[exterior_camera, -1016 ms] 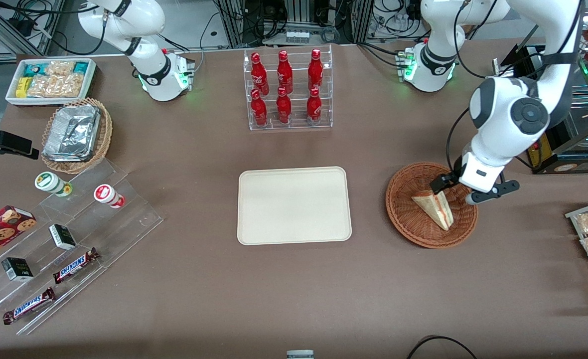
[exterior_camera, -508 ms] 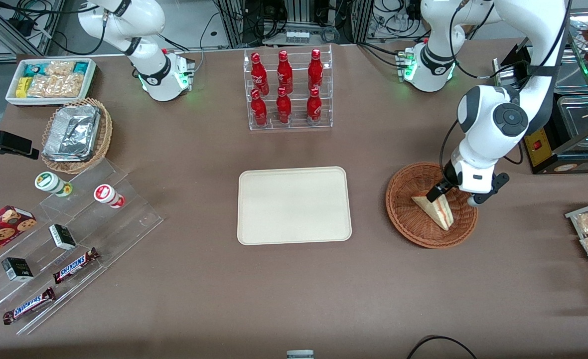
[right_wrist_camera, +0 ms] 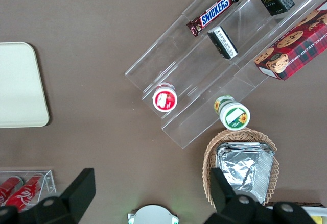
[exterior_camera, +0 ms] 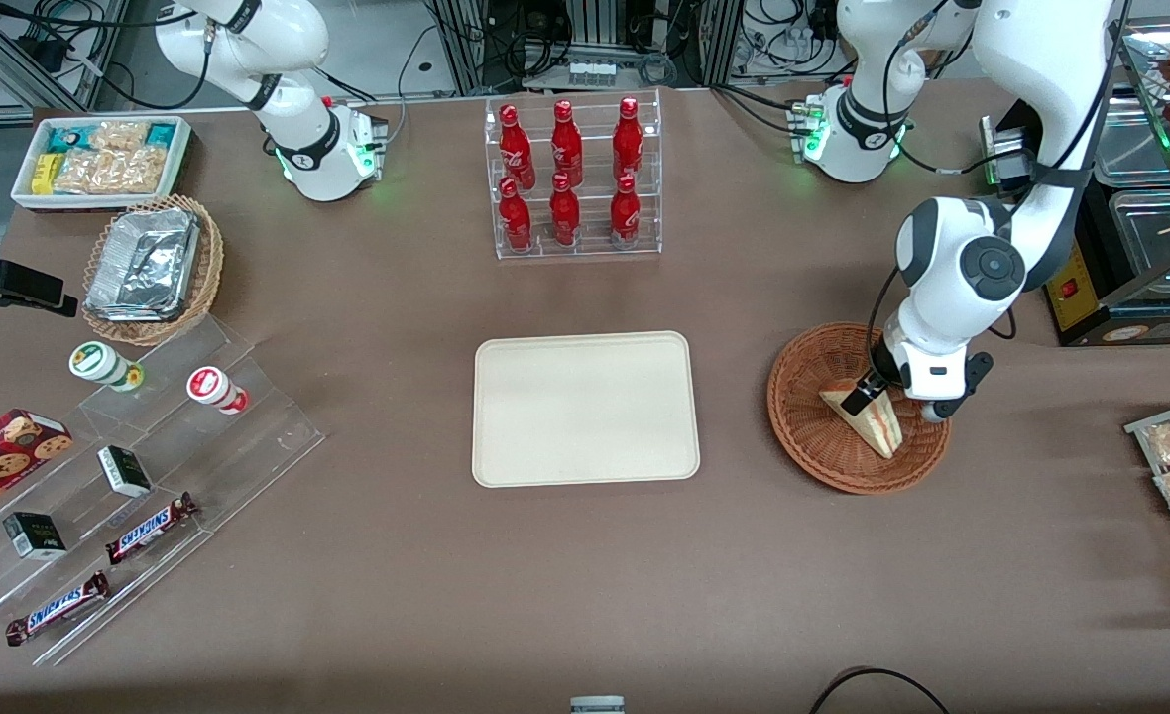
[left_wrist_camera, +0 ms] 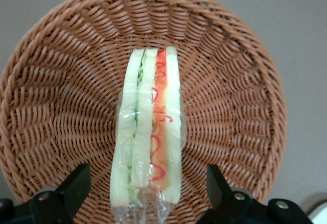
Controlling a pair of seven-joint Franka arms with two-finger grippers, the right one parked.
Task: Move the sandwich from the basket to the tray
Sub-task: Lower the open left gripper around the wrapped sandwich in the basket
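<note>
While the gripper [exterior_camera: 868, 397] is lowered into the basket [exterior_camera: 811, 436], its two fingers [left_wrist_camera: 76, 185] are spread apart, one on each side of the sandwich [left_wrist_camera: 148, 137], with clear gaps and no contact seen. One sandwich is counted, wrapped in clear film and standing on edge on the basket floor, toward the working arm's end of the table [exterior_camera: 397, 595].

Nearest the front camera, two Snickers bars [exterior_camera: 58, 607] are noted on a clear stepped display [exterior_camera: 248, 436], with two small dark boxes [exterior_camera: 124, 470], two round tubs [exterior_camera: 216, 389] and one cookie box [exterior_camera: 5, 446].

One cream tray [exterior_camera: 585, 409] lies flat mid-table, bare, well apart from the basket.

Farther off, six red bottles [exterior_camera: 565, 178] are counted in a clear rack, one foil-tray basket [exterior_camera: 154, 268], and one white snack box [exterior_camera: 99, 159]. Brown table surface; cables and frames are seen at the back.
</note>
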